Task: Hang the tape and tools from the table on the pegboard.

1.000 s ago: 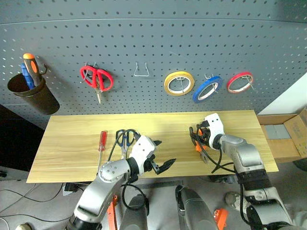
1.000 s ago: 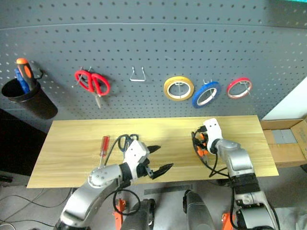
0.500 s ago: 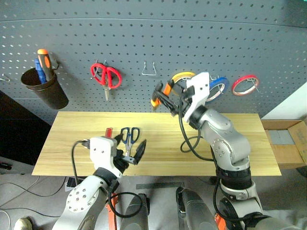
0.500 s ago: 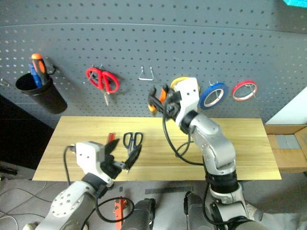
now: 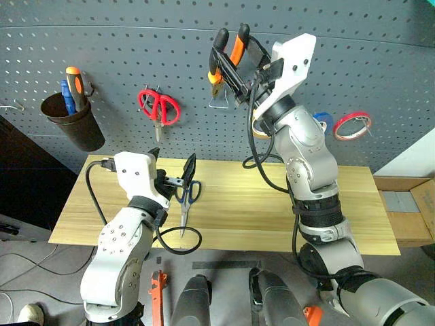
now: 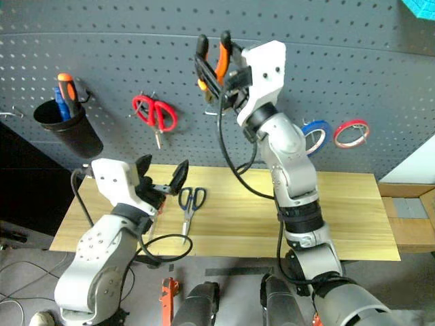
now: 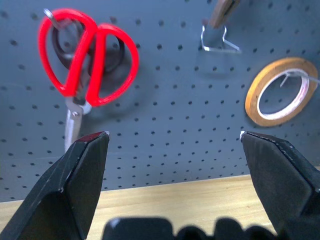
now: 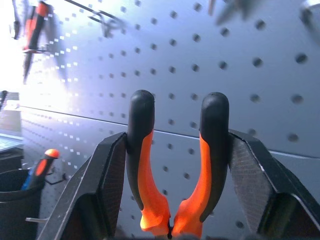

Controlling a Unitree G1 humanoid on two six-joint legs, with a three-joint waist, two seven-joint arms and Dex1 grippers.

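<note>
My right gripper (image 5: pixel 234 68) is raised against the dark grey pegboard (image 5: pixel 102 47), shut on the pliers (image 5: pixel 238 46). Their orange-and-black handles (image 8: pixel 142 150) point up and their nose hangs just above an empty wire hook (image 5: pixel 219 102). Over the table (image 5: pixel 272 224), my left gripper (image 5: pixel 173 161) stands open and empty, facing the pegboard. Just beyond it, the blue-handled scissors (image 5: pixel 188 193) lie flat on the wood. The blue tape (image 6: pixel 317 131) hangs on the pegboard, partly behind my right arm.
Red-handled scissors (image 7: pixel 87 60) hang left of the wire hook (image 7: pixel 217 42), and a yellow roll (image 7: pixel 280 90) hangs to its right. A red roll (image 5: pixel 353 125) hangs far right. A black cup (image 5: pixel 73 125) with screwdrivers hangs far left. A cardboard box (image 5: pixel 408 204) adjoins the table's right end.
My right gripper has lifted the pliers from the table up to the pegboard beside the wire hook. My left gripper has risen and turned to face the board.
</note>
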